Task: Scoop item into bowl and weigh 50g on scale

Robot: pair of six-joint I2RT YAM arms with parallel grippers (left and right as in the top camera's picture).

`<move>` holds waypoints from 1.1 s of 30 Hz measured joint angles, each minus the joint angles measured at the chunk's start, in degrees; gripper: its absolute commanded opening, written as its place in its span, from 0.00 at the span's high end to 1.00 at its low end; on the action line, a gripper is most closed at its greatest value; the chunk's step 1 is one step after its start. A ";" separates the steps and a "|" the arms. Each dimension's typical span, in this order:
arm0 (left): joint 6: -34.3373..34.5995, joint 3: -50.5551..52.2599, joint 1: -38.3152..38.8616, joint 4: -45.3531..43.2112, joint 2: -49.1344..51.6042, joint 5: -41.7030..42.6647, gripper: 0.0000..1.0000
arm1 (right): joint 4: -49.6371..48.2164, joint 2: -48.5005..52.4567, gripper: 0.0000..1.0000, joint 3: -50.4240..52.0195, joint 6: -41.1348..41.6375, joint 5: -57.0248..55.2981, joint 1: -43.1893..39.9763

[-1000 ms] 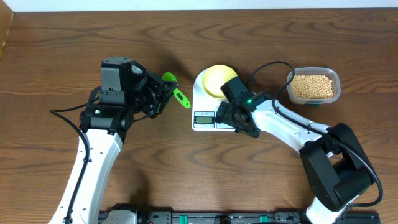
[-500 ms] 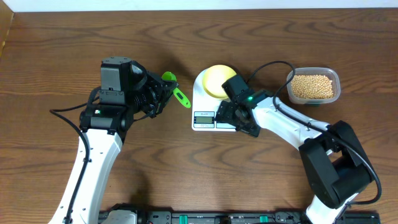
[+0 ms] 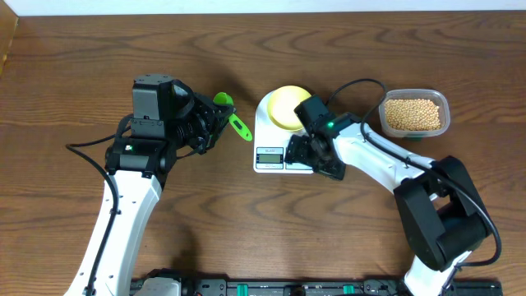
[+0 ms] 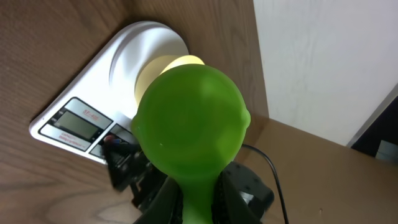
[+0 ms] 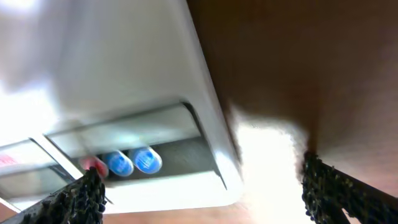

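Beans (image 3: 413, 114) fill the clear container (image 3: 445, 105); yellow bowl (image 3: 283, 104) sits on scale (image 3: 266, 131).

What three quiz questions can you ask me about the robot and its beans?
1. True or false: the yellow bowl sits on the scale.
2. Pick one. What do the left fingers hold? A: a green scoop. B: a red cup. C: nothing.
3. Fill the gap: the beans lie in the ______.

Key: 1 true. 2 A. 3 clear container, which stands to the right of the scale as the overhead camera sees it.
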State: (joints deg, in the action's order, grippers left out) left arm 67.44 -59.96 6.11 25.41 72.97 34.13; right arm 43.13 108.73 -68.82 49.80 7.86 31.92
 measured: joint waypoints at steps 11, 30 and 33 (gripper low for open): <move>-0.90 0.00 0.00 -0.37 0.00 -4.15 0.92 | 6.88 -9.18 0.01 -5.70 -14.01 1.51 -2.38; -14.88 0.02 0.00 -1.44 0.00 -18.53 0.93 | -5.09 -13.55 0.01 -6.08 -23.34 1.60 -3.58; -15.28 0.04 0.00 -3.52 0.00 -22.08 0.93 | -9.49 -13.55 0.01 -6.08 -24.50 1.51 -3.58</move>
State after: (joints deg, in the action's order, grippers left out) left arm 52.16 -59.92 6.11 21.89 72.97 12.05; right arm 33.65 95.18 -74.89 25.30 9.37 28.34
